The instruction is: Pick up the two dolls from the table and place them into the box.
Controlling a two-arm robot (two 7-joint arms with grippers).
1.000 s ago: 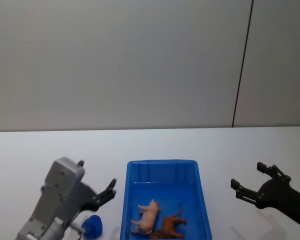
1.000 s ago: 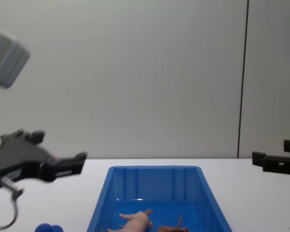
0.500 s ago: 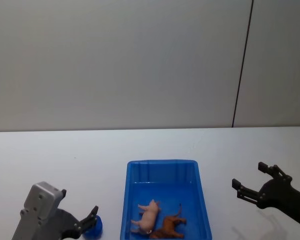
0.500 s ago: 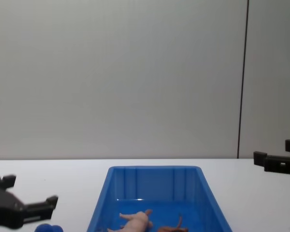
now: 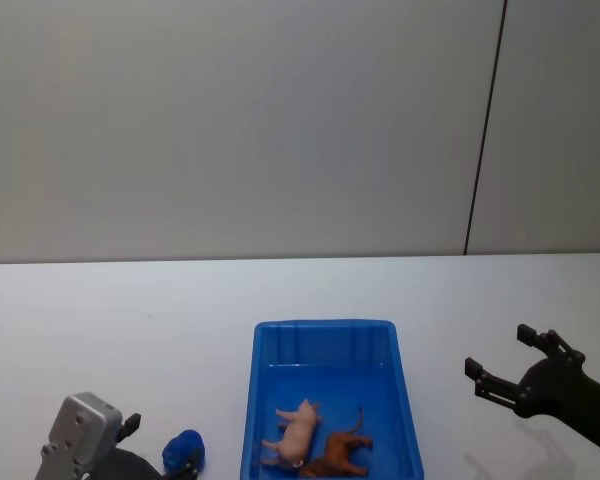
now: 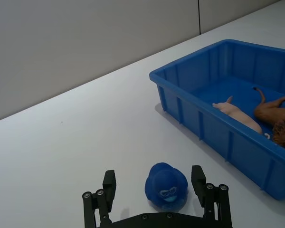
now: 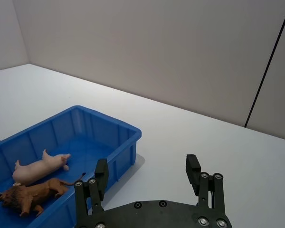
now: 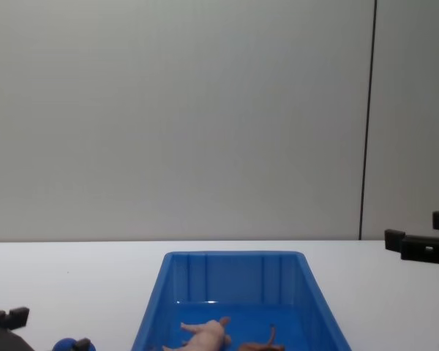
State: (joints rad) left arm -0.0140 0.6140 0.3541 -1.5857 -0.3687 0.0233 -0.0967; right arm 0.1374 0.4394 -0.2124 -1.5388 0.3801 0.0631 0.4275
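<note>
Both dolls lie on their sides inside the blue box (image 5: 325,326), near its front end. The pale pink pig (image 5: 295,435) is on the left and the brown lion (image 5: 338,458) is beside it on the right. The left wrist view shows the pig (image 6: 240,118) and the lion (image 6: 275,114) behind the box wall (image 6: 213,133). My left gripper (image 6: 153,180) hangs open low over the table, left of the box. My right gripper (image 7: 147,168) hovers open right of the box, with nothing between its fingers.
A small round blue toy (image 6: 166,186) sits on the white table (image 5: 130,320) between the left gripper's fingers, touching neither. In the head view this toy (image 5: 183,452) lies just left of the box. A grey wall stands behind the table.
My left arm has dropped and drawn back toward the table's front left, bringing its fingers down around the blue toy. The right gripper and both dolls have not moved.
</note>
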